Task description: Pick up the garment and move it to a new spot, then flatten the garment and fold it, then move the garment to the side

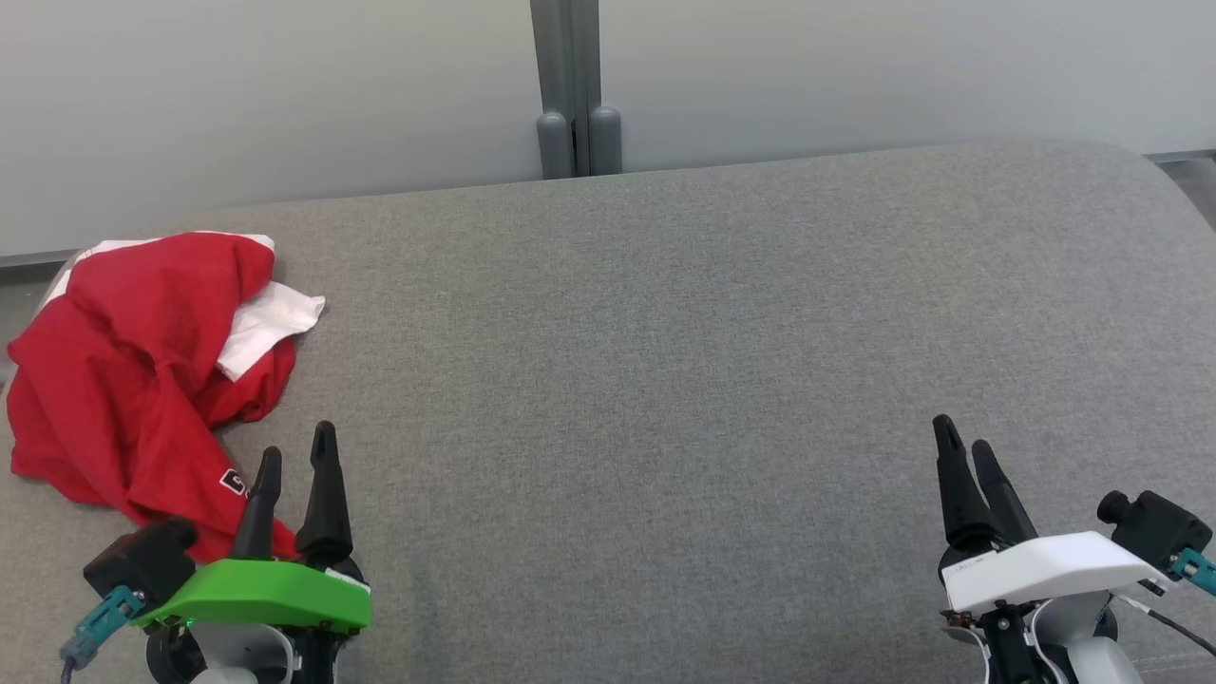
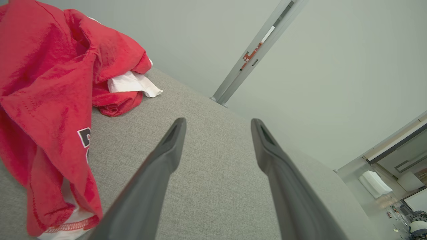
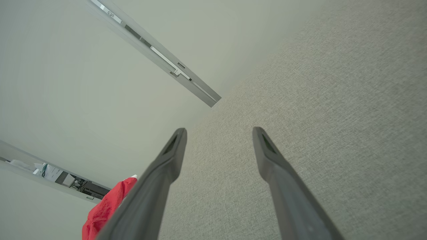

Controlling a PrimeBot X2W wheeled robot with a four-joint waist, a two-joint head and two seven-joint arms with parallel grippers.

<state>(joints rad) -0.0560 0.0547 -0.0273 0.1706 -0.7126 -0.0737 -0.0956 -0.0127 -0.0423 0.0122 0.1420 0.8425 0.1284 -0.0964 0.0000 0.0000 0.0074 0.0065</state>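
Holds the left jaws spread wide and empty, fingers (image 1: 325, 494) aimed up the table (image 1: 665, 380) and poised just beside the near hem of the garment (image 1: 123, 380); cannot tell whether the outer finger brushes the cloth. Holds the right jaws released too, fingers (image 1: 955, 484) gripping nothing, well apart from the cloth at the table's opposite side. Looks like a ready pose, with the first pick not yet begun.

Finds the garment, red with a white inner layer (image 1: 271, 323) showing, crumpled in a heap at the far left of the table, reaching to or over that edge; cannot tell how much hangs off. Suits a left-arm grasp, being nearest, probably on a raised fold rather than the flat hem.

Leaves broad bare grey fabric through the middle and right for laying flat and folding. Meets a pale wall (image 1: 285, 95) and a grey post (image 1: 573, 85) close behind the far edge, plus a rounded corner at far right, so favours carrying toward the centre, not backward.
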